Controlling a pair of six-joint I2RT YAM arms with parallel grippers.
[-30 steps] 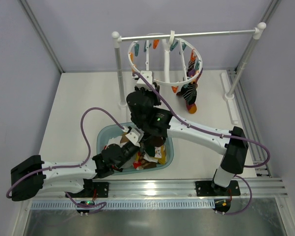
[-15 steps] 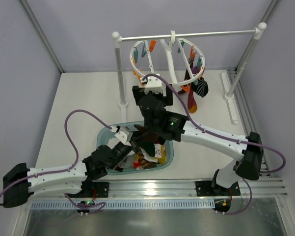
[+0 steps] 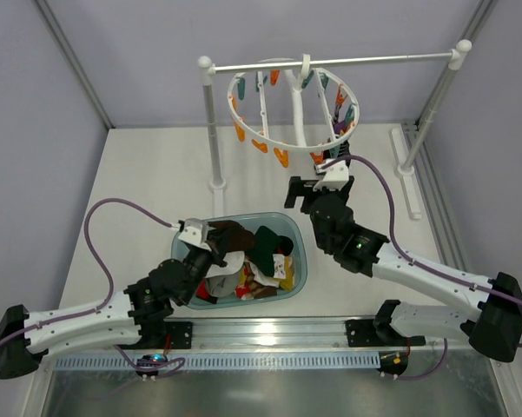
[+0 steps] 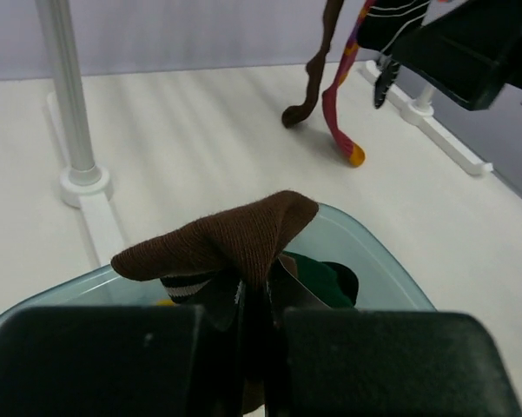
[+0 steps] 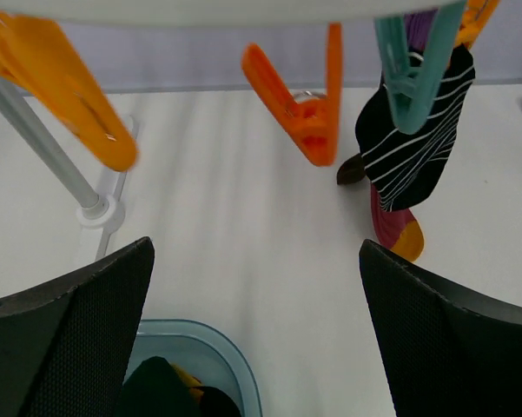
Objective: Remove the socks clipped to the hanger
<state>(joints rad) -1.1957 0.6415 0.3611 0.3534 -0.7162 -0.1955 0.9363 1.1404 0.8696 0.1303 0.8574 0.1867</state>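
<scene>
1 hanger (image 3: 297, 117) carried 3 socks (image 5: 417, 148); left gripper (image 4: 256, 304) clamped shut on 1 brown sock (image 4: 234, 239) — right gripper (image 5: 256, 248) gaped wide, empty.

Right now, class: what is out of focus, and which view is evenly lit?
Right wrist: the near orange clip is blurred, the black striped sock sharper. Left wrist: the end effector fingers are soft. Top external: evenly lit, sharp.

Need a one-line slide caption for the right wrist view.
Open right gripper faces a black striped sock hanging behind a teal clip, an empty orange clip beside it.
</scene>
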